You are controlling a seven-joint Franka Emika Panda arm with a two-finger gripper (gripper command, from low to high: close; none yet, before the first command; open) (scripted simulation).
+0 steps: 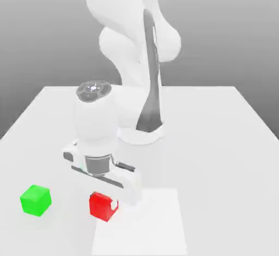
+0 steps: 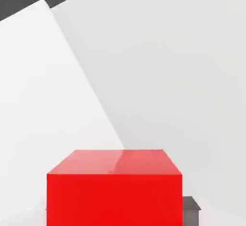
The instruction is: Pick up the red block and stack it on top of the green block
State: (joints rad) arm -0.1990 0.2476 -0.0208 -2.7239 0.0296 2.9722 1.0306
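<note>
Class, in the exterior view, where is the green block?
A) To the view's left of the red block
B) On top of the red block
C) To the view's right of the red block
A: the green block sits apart, on the exterior view's left of the red block.

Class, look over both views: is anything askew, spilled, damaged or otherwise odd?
Nothing stands out as odd. The red block and the green block look undamaged, and no spill is visible on the white table.

Bright, even, washed-out light with only very faint shadows.
</note>
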